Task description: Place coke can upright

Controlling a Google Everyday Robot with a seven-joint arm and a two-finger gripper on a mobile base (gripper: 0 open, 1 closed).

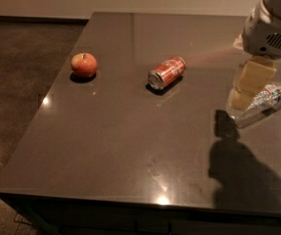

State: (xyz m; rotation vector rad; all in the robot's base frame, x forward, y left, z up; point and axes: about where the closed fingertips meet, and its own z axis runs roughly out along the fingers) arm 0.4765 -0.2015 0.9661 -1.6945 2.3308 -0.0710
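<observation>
The coke can (pixel 167 72) lies on its side near the middle of the dark table (pixel 115 146), its silver end facing the front left. It is red with white lettering. My gripper (pixel 246 88) hangs below the white arm housing (pixel 272 26) at the right side of the table. It is well to the right of the can and apart from it, and it holds nothing that I can see.
A red apple (pixel 83 65) sits at the left of the table, near its left edge. A clear plastic bottle (pixel 261 102) lies on its side just behind and right of the gripper. The arm's shadow falls on the front right of the table.
</observation>
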